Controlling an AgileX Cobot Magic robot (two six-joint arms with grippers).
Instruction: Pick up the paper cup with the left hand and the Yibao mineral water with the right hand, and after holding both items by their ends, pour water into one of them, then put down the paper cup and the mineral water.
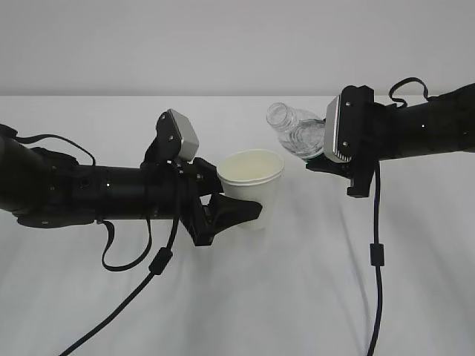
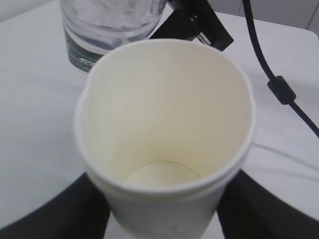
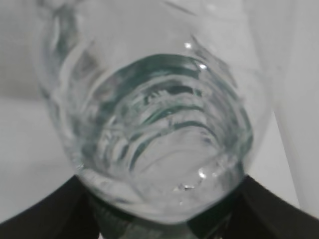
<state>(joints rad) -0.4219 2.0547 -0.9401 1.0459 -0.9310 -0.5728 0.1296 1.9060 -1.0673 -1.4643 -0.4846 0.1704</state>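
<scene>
Holding paper cup (image 1: 252, 184) upright in left hand (image 1: 239, 213), jaws closed on its lower wall; Yibao mineral water (image 1: 295, 132) clamped in right hand (image 1: 335, 165), tilted, open mouth up-right of cup rim, apart.

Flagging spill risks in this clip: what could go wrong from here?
1. The bottle is tilted with its uncapped mouth beside the cup rim, not over it; water might miss.
2. The left gripper grips the cup's lower wall, so it may buckle or slip.
</scene>
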